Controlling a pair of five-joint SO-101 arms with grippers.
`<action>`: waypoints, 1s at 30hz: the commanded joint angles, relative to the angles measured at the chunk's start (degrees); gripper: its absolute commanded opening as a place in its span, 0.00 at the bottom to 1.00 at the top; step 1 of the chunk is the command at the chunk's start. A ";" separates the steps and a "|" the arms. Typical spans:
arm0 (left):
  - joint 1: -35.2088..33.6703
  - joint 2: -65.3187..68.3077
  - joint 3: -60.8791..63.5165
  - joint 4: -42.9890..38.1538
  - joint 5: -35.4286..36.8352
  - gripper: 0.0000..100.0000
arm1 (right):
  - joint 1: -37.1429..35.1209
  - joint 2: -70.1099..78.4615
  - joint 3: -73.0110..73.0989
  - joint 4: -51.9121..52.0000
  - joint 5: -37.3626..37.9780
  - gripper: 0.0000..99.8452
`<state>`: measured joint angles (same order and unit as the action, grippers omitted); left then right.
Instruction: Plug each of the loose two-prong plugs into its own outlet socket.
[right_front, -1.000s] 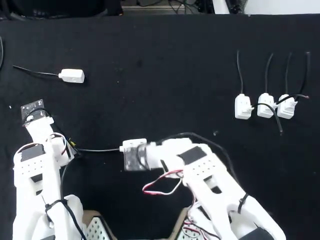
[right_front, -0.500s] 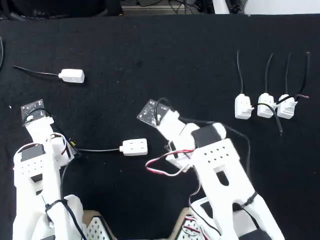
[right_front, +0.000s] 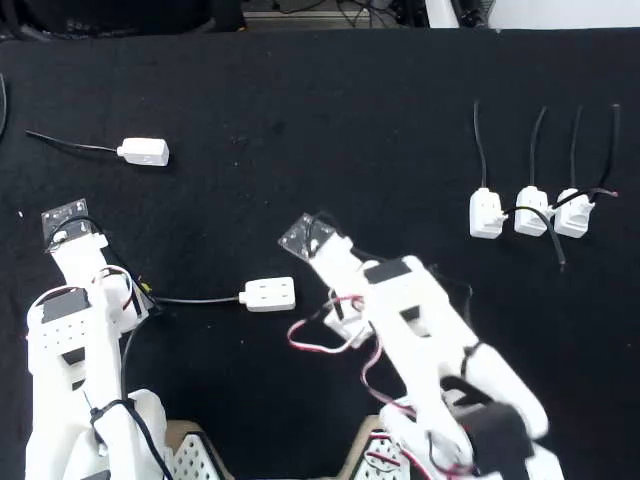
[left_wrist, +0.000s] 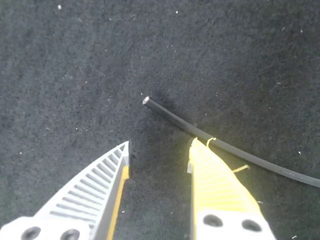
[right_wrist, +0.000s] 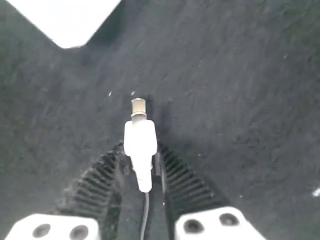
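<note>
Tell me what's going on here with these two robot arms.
The right gripper has its jaws shut on a white plug, holding it over the black table near a loose white socket. The left gripper sits with jaws open beside the cut end of a black cable. Three white units with cables sit in a row at the right.

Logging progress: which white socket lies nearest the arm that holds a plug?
The lone middle socket, closest to the right gripper gripping the plug. Another socket lies far back left, and a row of three far right.
</note>
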<state>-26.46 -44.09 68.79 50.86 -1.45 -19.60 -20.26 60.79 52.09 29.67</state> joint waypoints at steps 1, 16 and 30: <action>-0.40 -1.23 -3.12 -0.26 0.62 0.19 | 0.70 3.30 -5.23 2.55 -1.23 0.09; -0.31 -1.05 -3.12 -0.26 0.62 0.19 | 0.88 -11.30 -5.05 8.70 -1.23 0.01; 17.89 -1.23 -11.65 -0.26 3.34 0.20 | -16.26 -27.56 0.22 -4.57 -16.26 0.01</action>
<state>-10.99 -44.09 63.78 50.86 -1.45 -30.68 -49.19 59.74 57.19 17.19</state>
